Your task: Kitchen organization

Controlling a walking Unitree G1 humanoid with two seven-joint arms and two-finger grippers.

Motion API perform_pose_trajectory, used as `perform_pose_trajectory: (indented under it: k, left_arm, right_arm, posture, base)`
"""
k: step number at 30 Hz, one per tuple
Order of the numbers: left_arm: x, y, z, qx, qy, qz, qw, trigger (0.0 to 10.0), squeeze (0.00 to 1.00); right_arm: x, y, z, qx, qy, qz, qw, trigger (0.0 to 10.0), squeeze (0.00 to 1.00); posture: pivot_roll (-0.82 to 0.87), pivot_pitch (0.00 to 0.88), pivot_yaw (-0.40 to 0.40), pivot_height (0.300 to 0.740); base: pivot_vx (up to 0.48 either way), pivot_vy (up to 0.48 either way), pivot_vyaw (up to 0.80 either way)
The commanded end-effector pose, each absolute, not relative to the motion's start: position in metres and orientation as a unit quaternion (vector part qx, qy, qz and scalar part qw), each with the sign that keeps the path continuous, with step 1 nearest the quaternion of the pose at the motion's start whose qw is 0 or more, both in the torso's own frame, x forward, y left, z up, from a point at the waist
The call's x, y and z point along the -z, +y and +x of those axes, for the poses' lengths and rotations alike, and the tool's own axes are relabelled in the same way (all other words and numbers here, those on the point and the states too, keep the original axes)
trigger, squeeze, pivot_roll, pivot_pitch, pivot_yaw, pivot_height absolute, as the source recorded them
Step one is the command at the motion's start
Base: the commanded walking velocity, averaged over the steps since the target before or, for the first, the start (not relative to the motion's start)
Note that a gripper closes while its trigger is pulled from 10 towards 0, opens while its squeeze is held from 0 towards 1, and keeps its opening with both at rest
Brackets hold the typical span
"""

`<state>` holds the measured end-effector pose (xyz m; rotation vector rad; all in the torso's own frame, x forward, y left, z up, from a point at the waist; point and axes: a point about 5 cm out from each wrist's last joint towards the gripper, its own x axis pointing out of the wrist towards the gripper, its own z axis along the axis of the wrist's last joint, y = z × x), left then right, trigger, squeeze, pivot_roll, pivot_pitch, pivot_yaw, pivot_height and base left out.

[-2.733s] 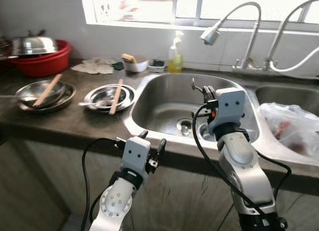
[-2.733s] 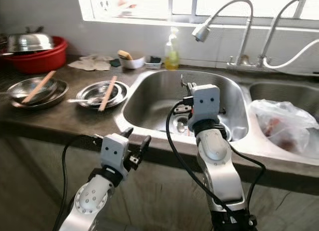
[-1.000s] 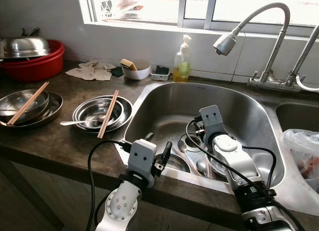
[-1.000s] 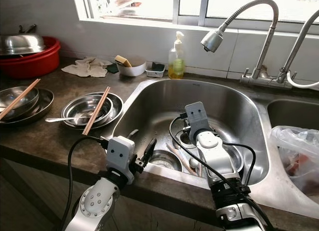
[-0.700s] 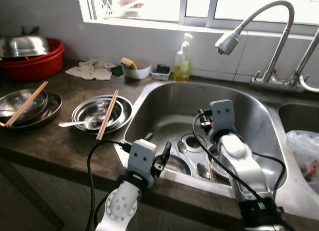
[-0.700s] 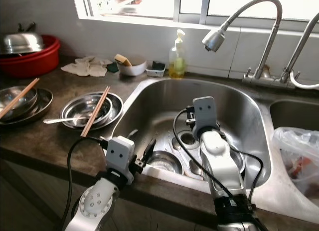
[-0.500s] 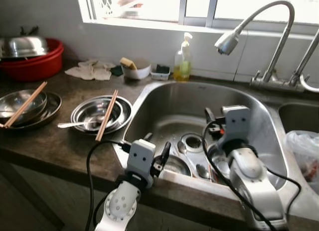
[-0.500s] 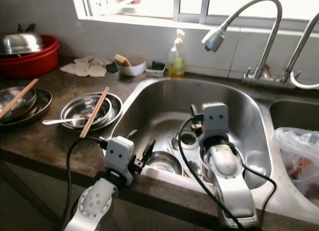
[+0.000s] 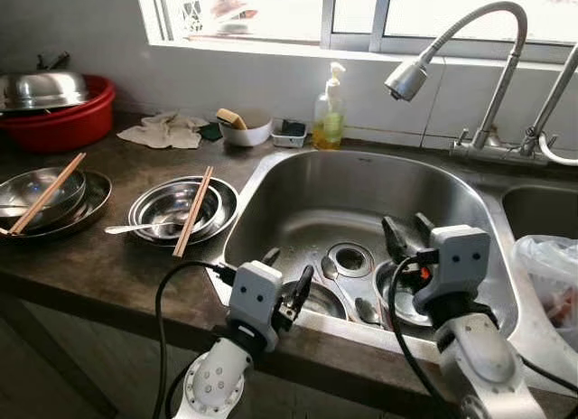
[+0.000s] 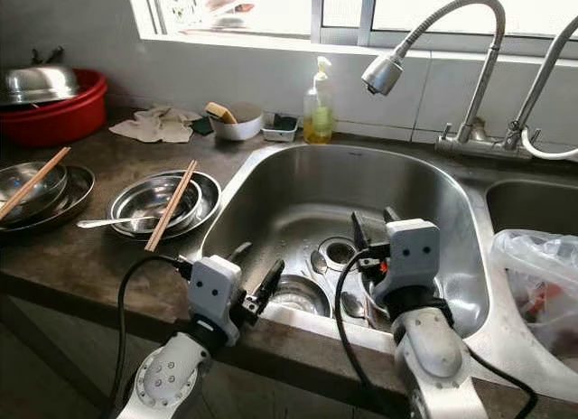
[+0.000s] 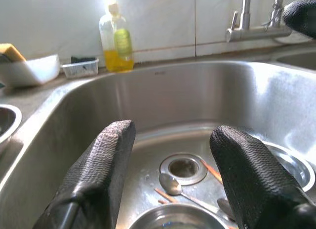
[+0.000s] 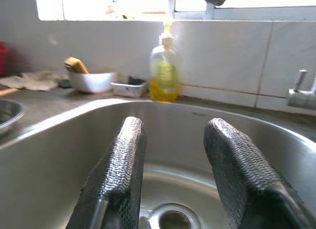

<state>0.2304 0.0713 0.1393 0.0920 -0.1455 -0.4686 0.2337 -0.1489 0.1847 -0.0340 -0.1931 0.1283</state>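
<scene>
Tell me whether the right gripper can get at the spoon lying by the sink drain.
Probably yes. The right gripper hangs open over the sink, and the spoon lies bare beside the drain, nothing covering it.

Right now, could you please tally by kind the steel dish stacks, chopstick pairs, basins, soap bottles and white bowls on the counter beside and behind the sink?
Steel dish stacks: 2
Chopstick pairs: 2
Red basin: 1
Soap bottle: 1
White bowl: 1
Total: 7
</scene>
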Motion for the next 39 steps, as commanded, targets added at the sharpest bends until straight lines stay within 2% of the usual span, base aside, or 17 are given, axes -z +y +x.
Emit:
perform_pose_trajectory:
  k: [1,8,39]
  left_arm:
    - [-0.1420,0.0716,0.2287,0.231,-0.073,0.040,0.970,10.0,0.00]
    - [-0.1430,0.0744,0.2280,0.226,-0.071,0.041,0.971,10.0,0.00]
    - [-0.1390,0.0732,0.2270,0.220,-0.061,0.044,0.973,10.0,0.00]
  right_arm:
    - [-0.1880,-0.1460,0.2309,-0.069,-0.101,-0.014,0.992,10.0,0.00]
    - [-0.1889,-0.1439,0.2318,-0.070,-0.101,-0.014,0.992,10.0,0.00]
    - [-0.1930,-0.1409,0.2394,-0.063,-0.102,-0.011,0.993,10.0,0.00]
  posture:
    - [0.06,0.000,-0.014,0.740]
    - [0.07,0.000,-0.013,0.740]
    - [0.07,0.000,-0.022,0.740]
  base:
    - [0.000,0.000,0.00]
    - [0.000,0.000,0.00]
    - [-0.306,0.000,0.00]
